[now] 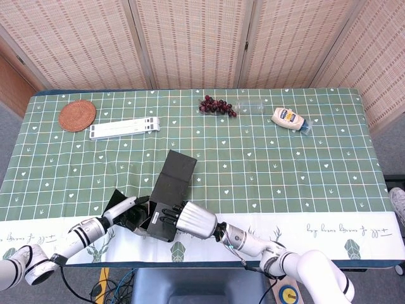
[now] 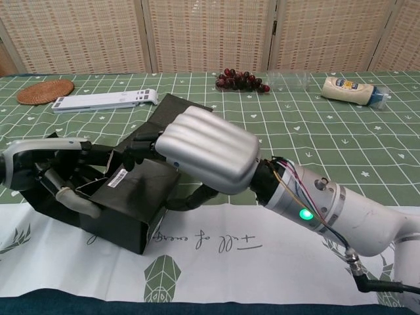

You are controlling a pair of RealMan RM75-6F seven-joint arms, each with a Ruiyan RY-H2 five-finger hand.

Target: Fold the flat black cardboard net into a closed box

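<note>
Near the lower left of the head view, at the front edge of the green checked tablecloth (image 1: 266,171), sits the half-folded black cardboard box (image 1: 166,201), its long lid flap (image 1: 176,171) reaching up and away toward the middle of the table. The right hand (image 2: 209,156), a silver ribbed shell with dark fingers, lies over the top panel of the box (the one bearing a small white barcode sticker (image 2: 117,178)), its fingertips (image 2: 141,143) pressed down on the cardboard and its thumb hooked under the near right edge, so it grips that wall between thumb and fingers. The left hand (image 2: 56,177), at the lower left of the chest view, reaches into the open end of the box with its fingers curled around the inner side wall, holding it from within. Toward the top of the head view lie a round woven rattan coaster (image 1: 77,116) at upper left, a flat white slatted stand (image 1: 124,128) just right of it, a bunch of dark red grapes (image 1: 216,106) at centre, and a pale mayonnaise bottle (image 1: 290,118) on its side at upper right.
</note>
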